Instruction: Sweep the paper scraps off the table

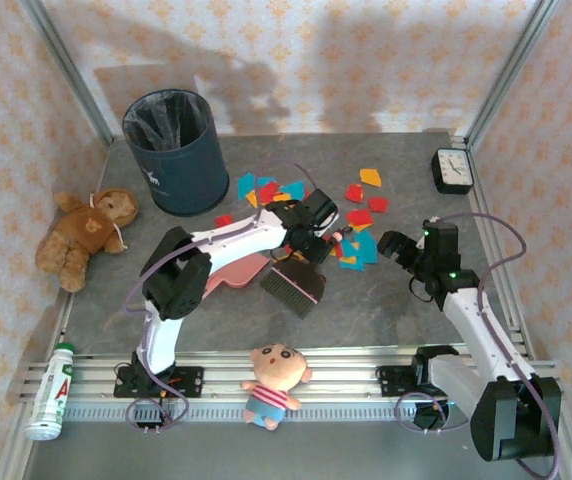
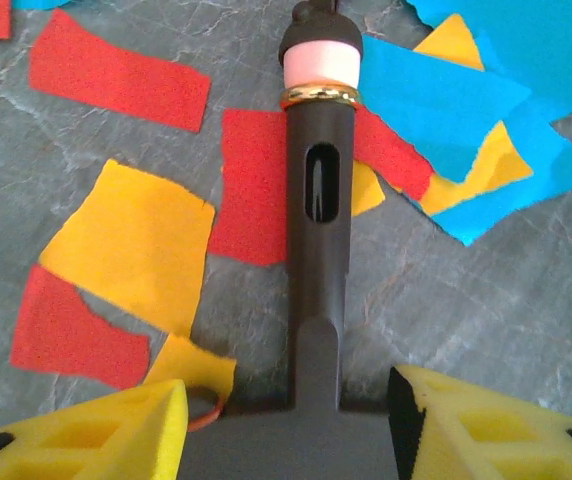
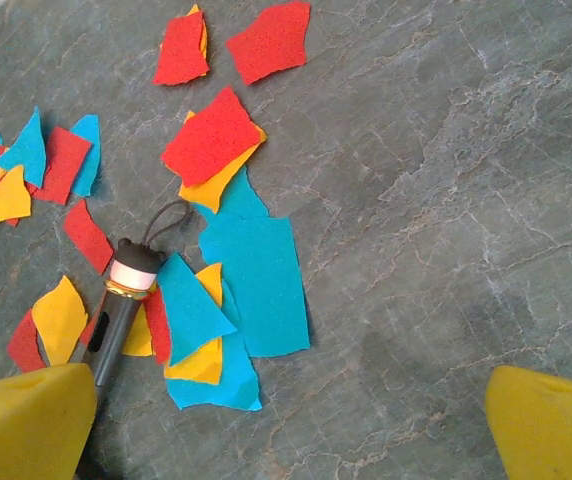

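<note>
Along the near rail (image 1: 296, 372) of the worktop (image 1: 386, 310): a white bottle (image 1: 52, 392) on its side at the left end, a cartoon doll (image 1: 274, 385) face up between the two arm bases. Just beyond, left of centre, a pink dustpan (image 1: 234, 272) flat on the stone, touching a dark brush (image 1: 294, 285) on its right, head toward the near edge, handle angled away into the litter. Left fingers (image 2: 96, 430) low over that brush, partly closed to either side of the handle's broad base, dark plastic between the yellow tips; gripped firmly or not, cannot tell. Right fingers (image 3: 26, 420) spread wide, holding nothing, above bare stone just right of the litter. Paper scraps (image 1: 356, 215) in red, blue, orange and yellow, strewn flat across the middle of the worktop from beside the bin to right of centre, several overlapping, a few red and blue ones under the pink-capped end of the brush handle. At the left edge, a brown teddy bear (image 1: 88, 232) on its back. Farthest back, a dark blue bin (image 1: 176, 150) upright with a black liner at the left, a black clock (image 1: 454, 170) near the right corner.
</note>
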Motion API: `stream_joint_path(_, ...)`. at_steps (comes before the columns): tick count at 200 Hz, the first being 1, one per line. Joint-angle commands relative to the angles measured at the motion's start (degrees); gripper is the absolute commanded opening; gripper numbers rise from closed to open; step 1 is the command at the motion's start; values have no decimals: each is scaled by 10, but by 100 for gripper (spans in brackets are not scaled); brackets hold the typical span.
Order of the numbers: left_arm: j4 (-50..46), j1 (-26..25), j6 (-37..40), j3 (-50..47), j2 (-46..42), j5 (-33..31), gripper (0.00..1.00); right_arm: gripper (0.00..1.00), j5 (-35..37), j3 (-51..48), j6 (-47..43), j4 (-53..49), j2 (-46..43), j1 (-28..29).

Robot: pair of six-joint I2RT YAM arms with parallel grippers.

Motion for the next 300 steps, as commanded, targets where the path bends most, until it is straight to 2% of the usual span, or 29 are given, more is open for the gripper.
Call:
stream_joint_path(1, -47, 1, 24, 36, 24, 12, 52, 99, 1, -3, 6, -8, 3, 5)
stream_joint_path(71, -85, 0, 37, 103, 96, 33, 46, 99, 0, 0, 7, -8, 15, 5)
stream_joint_path(199, -118, -12, 48, 112, 144, 8, 35, 99, 0, -3, 9, -2, 32, 5)
stream_joint_path(213, -120, -13, 48, 113, 148, 8, 31, 100, 0, -3, 9, -2, 33, 5)
stream_joint_path(228, -122, -13, 48, 112, 146, 5, 23, 99, 0, -3, 9, -2, 33, 5)
stream_joint_path(245, -119, -14, 47, 108, 138, 2, 19, 99, -1, 0, 11, -3, 34, 5)
stream_joint_path(279, -89, -15, 40, 76, 100, -1, 18, 99, -18, 5, 21, 0, 39, 5)
stream_joint_path(300, -61, -15, 34, 48, 67, -1, 18, 99, -57, 13, 29, 10, 54, 5)
